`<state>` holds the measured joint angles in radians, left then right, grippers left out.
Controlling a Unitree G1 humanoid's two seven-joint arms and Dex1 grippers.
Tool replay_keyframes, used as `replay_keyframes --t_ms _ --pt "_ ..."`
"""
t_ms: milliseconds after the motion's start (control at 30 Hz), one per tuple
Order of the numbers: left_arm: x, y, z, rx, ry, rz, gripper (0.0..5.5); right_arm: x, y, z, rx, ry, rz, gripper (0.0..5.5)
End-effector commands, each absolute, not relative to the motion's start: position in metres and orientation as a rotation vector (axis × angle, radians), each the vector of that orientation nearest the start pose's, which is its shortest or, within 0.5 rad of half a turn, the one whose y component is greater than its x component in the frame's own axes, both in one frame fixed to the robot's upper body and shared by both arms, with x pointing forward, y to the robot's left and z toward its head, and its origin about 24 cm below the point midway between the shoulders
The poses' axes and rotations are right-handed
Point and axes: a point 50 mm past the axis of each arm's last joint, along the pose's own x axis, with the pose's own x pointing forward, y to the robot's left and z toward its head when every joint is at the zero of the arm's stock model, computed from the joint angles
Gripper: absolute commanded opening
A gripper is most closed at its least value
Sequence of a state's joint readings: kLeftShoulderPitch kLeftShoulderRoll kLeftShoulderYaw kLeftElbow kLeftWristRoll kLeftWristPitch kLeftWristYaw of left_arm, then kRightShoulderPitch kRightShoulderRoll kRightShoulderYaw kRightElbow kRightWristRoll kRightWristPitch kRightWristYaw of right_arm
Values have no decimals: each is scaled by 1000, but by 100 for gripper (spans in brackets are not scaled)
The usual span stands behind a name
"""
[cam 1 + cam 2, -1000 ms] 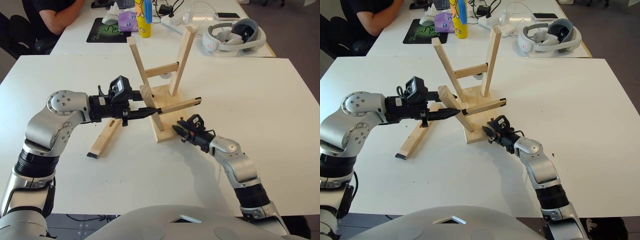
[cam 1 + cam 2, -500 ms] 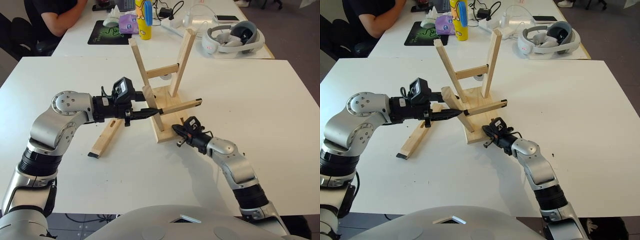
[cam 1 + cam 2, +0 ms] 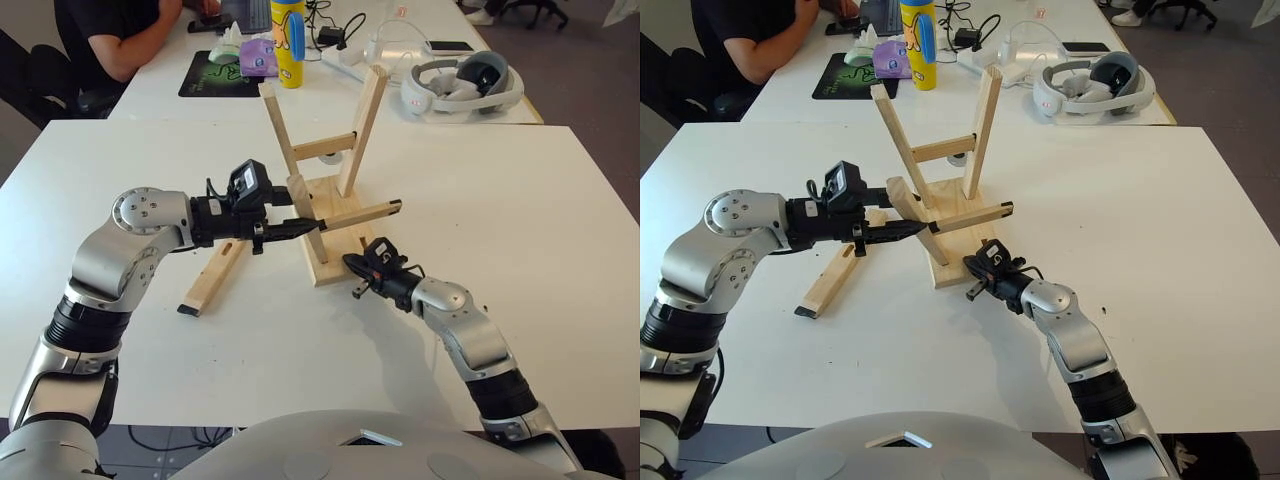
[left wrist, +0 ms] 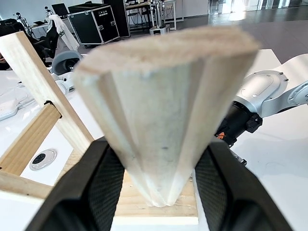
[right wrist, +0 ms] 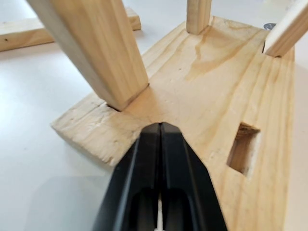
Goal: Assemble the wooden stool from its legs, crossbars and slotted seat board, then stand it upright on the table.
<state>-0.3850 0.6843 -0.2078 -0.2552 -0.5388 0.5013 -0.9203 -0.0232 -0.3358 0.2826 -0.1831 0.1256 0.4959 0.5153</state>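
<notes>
The slotted seat board [image 3: 338, 247] lies flat on the white table. Two legs [image 3: 362, 125] stand up from it, joined by a crossbar [image 3: 323, 146]. A third leg [image 3: 303, 202] leans in the board's near slot, with a second crossbar [image 3: 360, 214] jutting from it to the right. My left gripper [image 3: 298, 227] is shut on this leaning leg [image 4: 166, 120]. My right gripper [image 3: 352, 265] is shut, its tips [image 5: 160, 139] resting on the board's near edge [image 5: 86, 132] next to the leaning leg's foot [image 5: 98, 57]. One slot [image 5: 243, 147] is vacant. A loose leg [image 3: 213, 275] lies at the left.
A second table behind holds a yellow bottle [image 3: 289, 28], a white headset [image 3: 462, 82] and a dark mat [image 3: 212, 75], with a person seated at its left end. The white table has free room at the right and along the front.
The head camera has shifted slightly. My right gripper has edged a little closer to the board's near edge. The left gripper holds the leaning leg as before.
</notes>
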Motion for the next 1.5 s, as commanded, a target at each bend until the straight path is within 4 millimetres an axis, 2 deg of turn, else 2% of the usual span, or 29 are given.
replay_keyframes --t_ms 33,200,267,367,433,533,600,667,767,833,933,1067,1200,1300,1433,1467,1500 --pt "263 154 123 150 289 -1174 272 223 -125 15 -170 511 765 0" --pt "257 164 149 104 232 -1197 351 224 -124 13 -175 512 764 0" --pt "249 173 172 48 190 -1224 370 224 -125 12 -177 514 758 0" --pt "239 193 203 5 167 -1236 370 223 -125 11 -174 515 745 0" --pt "236 205 234 -35 80 -1225 339 223 -125 10 -174 516 743 0" --pt "235 210 274 -131 -66 -1255 296 222 -126 8 -176 521 731 0" --pt "238 200 299 -217 -207 -1271 260 221 -126 7 -176 523 728 0" --pt "242 182 313 -289 -316 -1251 229 221 -126 6 -174 524 727 0" --pt "247 146 300 -286 -300 -1202 187 221 -125 5 -174 525 730 0" --pt "249 132 285 -270 -267 -1175 160 221 -124 5 -173 525 732 0" --pt "250 118 260 -290 -213 -1155 112 221 -120 4 -180 526 747 0" --pt "247 111 248 -322 -207 -1155 53 221 -119 3 -185 528 752 0" --pt "247 107 247 -326 -216 -1165 3 220 -119 2 -187 531 754 0" --pt "244 100 260 -339 -278 -1185 3 219 -118 1 -188 531 753 0" --pt "242 101 279 -375 -365 -1180 3 218 -119 1 -189 531 755 0" --pt "243 100 274 -373 -340 -1185 3 218 -119 1 -189 531 754 0" --pt "245 97 260 -306 -270 -1184 3 218 -119 1 -190 531 755 0"
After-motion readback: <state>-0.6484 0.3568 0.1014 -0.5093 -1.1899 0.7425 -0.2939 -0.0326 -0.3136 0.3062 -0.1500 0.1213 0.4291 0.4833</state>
